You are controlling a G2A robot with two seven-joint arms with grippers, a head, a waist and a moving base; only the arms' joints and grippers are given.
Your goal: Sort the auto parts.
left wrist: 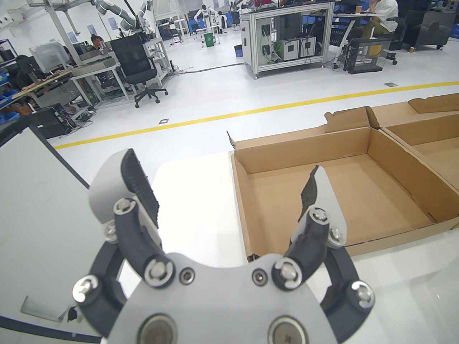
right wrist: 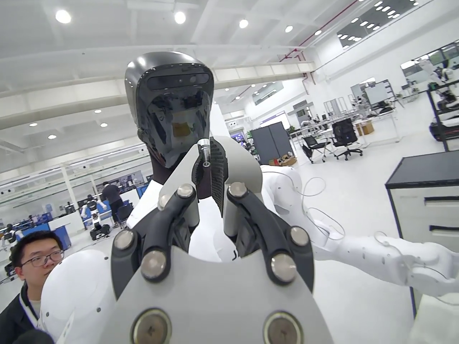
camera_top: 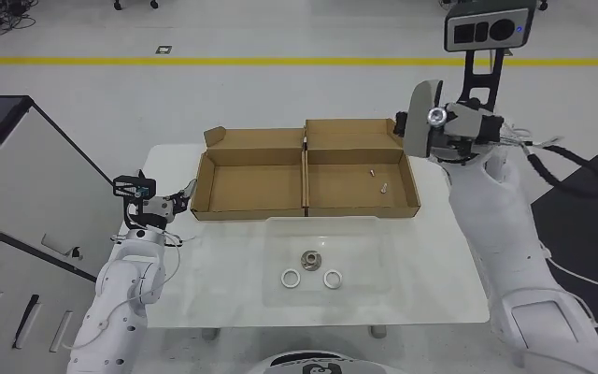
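Two cardboard boxes sit side by side at the back of the white surface (camera_top: pixel 234 280), walls touching down the middle: left box (camera_top: pixel 252 187) and right box (camera_top: pixel 341 187), flaps standing along their far sides. Right box carries a small pale part (camera_top: pixel 372 172) and a second pale part (camera_top: pixel 382 186) just beside it, both on the floor in its right half, apart from the walls. Clear tray (camera_top: pixel 268 266) sits in front of the boxes, near the front edge of the surface. In it: metal flanged part (camera_top: pixel 308 257) in the middle, white ring (camera_top: pixel 291 278) and second white ring (camera_top: pixel 333 278) lying flat in front of it, one to each side, neither touching it. My right gripper (right wrist: pixel 208 168) is raised well above the surface, off the right box's far right corner, turned upward; fingers nearly closed, pinching a small metal bolt (right wrist: pixel 204 147) between the pads, shiny end sticking out at the fingertips. My left gripper (left wrist: pixel 224 170) is spread wide with nothing between the pads, low over the left edge of the surface, just beside the left box's near left corner. Print on boxes or parts: too small to tell
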